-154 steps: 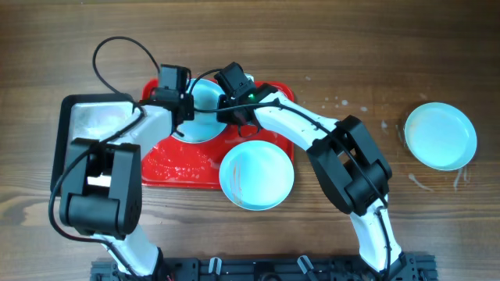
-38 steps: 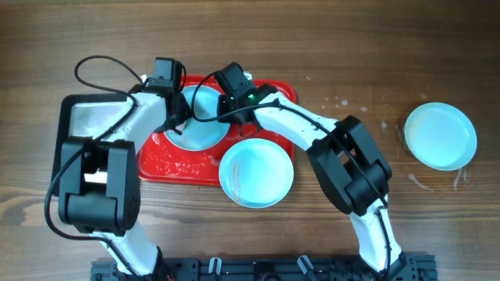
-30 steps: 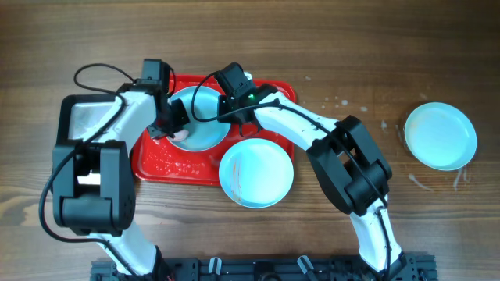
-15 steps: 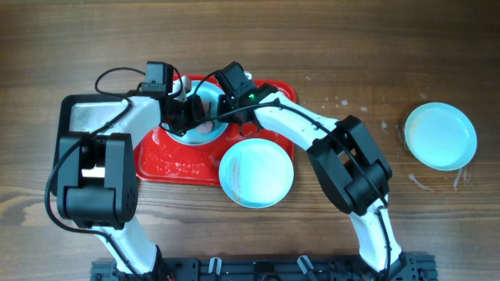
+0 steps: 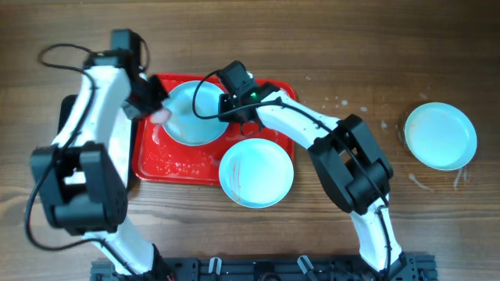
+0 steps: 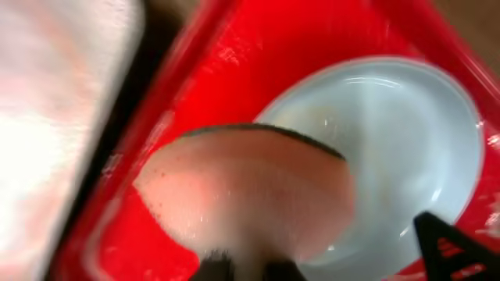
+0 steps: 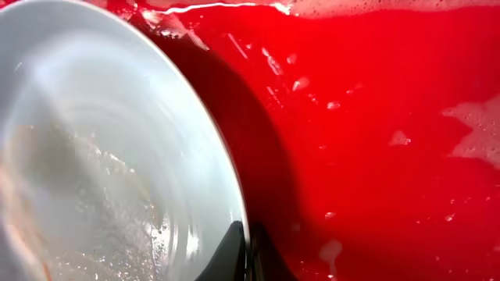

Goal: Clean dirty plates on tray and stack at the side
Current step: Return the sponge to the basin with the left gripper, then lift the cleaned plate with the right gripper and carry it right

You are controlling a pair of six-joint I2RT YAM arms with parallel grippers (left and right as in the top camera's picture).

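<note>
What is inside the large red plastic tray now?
One round pale mint-blue plastic plate and foamy wet patches on the tray floor. A second such plate overlaps its front rim. Floor beneath them is hidden.

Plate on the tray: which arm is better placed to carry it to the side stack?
Right, likely: the right end effector pinches the plate's rim, while the left end effector holds a sponge near the tray's left edge.

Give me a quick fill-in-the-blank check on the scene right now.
The left gripper holds a pink ____. The right gripper pinches the rim of the plate in the ____ tray. Counting the overlapping plate and the far plate, ____ plates show overhead.
Missing words: sponge; red; three.
</note>
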